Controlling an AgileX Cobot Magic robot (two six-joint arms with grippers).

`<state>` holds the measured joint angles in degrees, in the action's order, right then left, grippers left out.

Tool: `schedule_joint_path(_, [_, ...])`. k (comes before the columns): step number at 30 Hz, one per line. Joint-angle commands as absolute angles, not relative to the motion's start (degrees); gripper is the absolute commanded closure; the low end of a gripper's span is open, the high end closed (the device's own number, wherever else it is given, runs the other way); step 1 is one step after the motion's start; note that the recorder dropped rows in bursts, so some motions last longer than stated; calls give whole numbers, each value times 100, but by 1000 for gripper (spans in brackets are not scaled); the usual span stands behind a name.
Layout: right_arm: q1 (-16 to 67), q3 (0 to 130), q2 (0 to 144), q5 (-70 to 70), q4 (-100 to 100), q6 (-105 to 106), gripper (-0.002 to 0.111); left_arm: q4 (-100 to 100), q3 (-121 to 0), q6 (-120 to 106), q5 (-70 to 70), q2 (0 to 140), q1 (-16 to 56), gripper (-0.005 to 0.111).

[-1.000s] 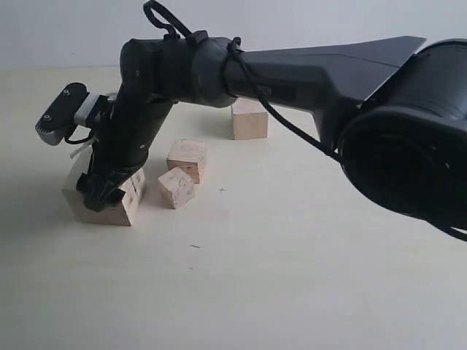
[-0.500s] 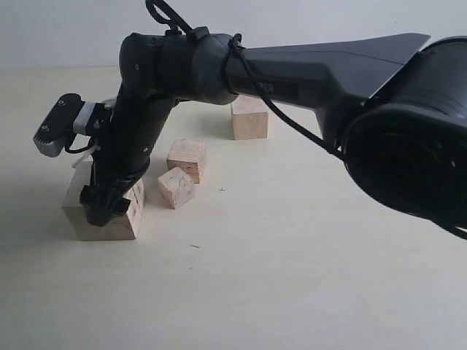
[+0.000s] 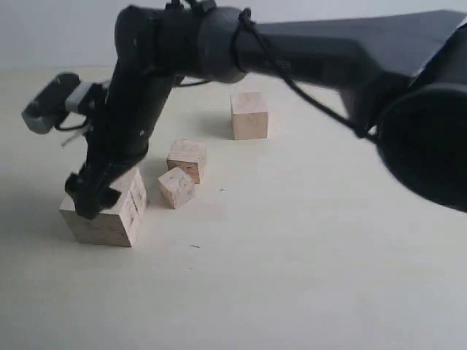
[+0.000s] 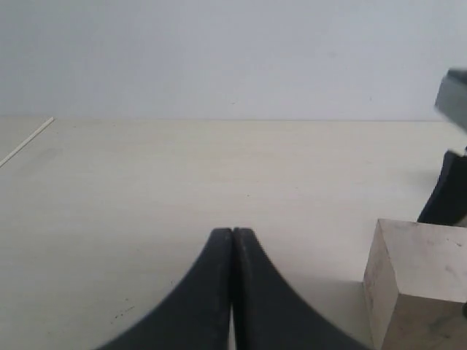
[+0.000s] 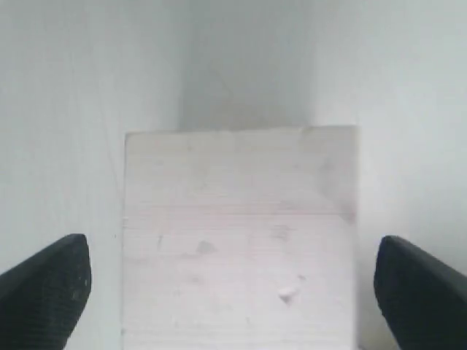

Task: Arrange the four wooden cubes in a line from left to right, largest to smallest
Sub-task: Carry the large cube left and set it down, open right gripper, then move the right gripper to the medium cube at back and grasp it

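The largest wooden cube (image 3: 106, 219) rests on the table at the far left. My right gripper (image 3: 89, 195) has reached across and stands over it. In the right wrist view the gripper (image 5: 233, 255) is open, its fingers apart from both sides of this cube (image 5: 241, 240). The second-largest cube (image 3: 249, 115) sits farther back. A mid-sized cube (image 3: 187, 157) and the smallest cube (image 3: 176, 187) lie close together between them. My left gripper (image 4: 232, 233) is shut on nothing, high over the table beside the largest cube (image 4: 416, 288); it does not show in the exterior view.
The right arm (image 3: 306, 55) spans the scene from the right edge to the left, passing above the cubes. The pale table (image 3: 292, 277) runs wide to the front and right. A plain wall stands behind.
The largest cube went from tilted in the right gripper to flat on the table. The right wrist has since risen and its fingers stand apart from the cube.
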<state>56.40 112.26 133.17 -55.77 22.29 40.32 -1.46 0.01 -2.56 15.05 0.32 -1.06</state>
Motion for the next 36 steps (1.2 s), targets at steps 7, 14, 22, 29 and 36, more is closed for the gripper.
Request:
schedule_joint_path(7, [4175, 11235, 11878, -5148, -678, -1567, 3, -189, 0, -277, 1501, 0, -124, 107])
schedule_joint_path(14, [3935, 11235, 12807, -5078, -1226, -2057, 3, -189, 0, -277, 1501, 0, -124, 107])
schedule_joint_path(22, [3935, 11235, 13273, -4917, -2015, -3145, 3, -189, 0, -277, 1501, 0, -124, 107])
schedule_joint_path(29, [3935, 11235, 13594, -4566, -2009, -3383, 3, -189, 0, -277, 1501, 0, -124, 107])
schedule_joint_path(36, [3935, 11235, 13811, -4499, -1921, -3657, 3, -189, 0, -277, 1501, 0, -124, 107])
